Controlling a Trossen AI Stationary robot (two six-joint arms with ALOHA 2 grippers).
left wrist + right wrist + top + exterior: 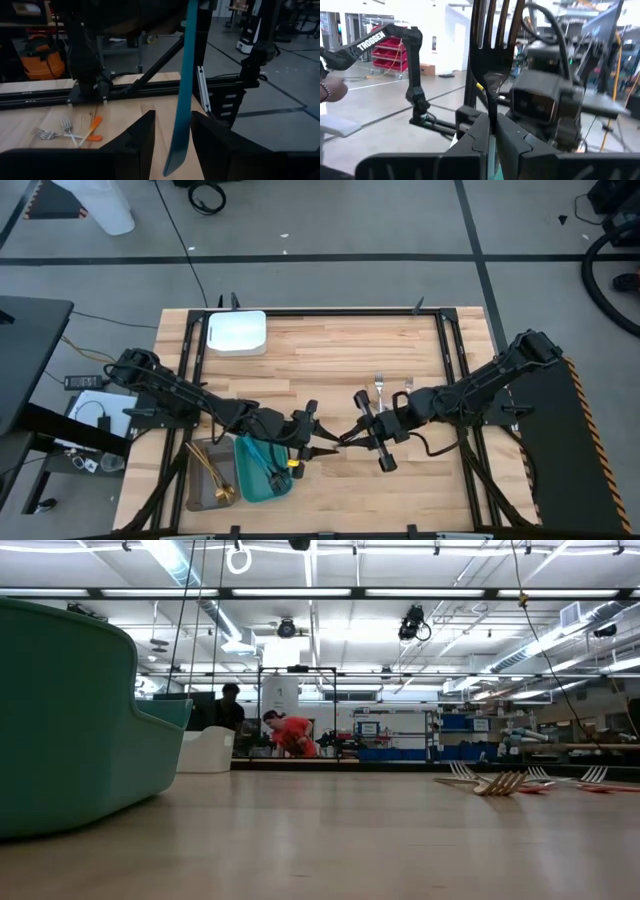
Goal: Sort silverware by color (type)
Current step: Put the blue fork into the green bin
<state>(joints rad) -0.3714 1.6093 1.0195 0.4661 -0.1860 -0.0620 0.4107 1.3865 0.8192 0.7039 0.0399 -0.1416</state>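
Note:
My right gripper [352, 437] is shut on a teal-blue fork [491, 75] above the table's middle. The fork looks dark in the right wrist view, its tines above my fingertips. My left gripper [320, 440] faces it, open. Its two fingers stand on either side of the fork's slim teal length [182, 100] without touching it. Teal pieces lie in the teal tray [262, 470]. Gold pieces lie in the grey tray [208, 477]. Two forks [380, 387] with orange handles [92, 129] lie flat on the table behind my right gripper. My right gripper pinches the fork between its two fingers at the neck just below the tines [492, 112]. The fingers come level from the table's right and lie across the fork. The fork is lifted clear of the table and stands upright, tines up.
A white tray [237, 333] stands at the table's far left. A dark frame rail [320, 310] runs around the table. The teal tray's wall [70, 720] fills the left of the low view. People show far back in the room [290, 732].

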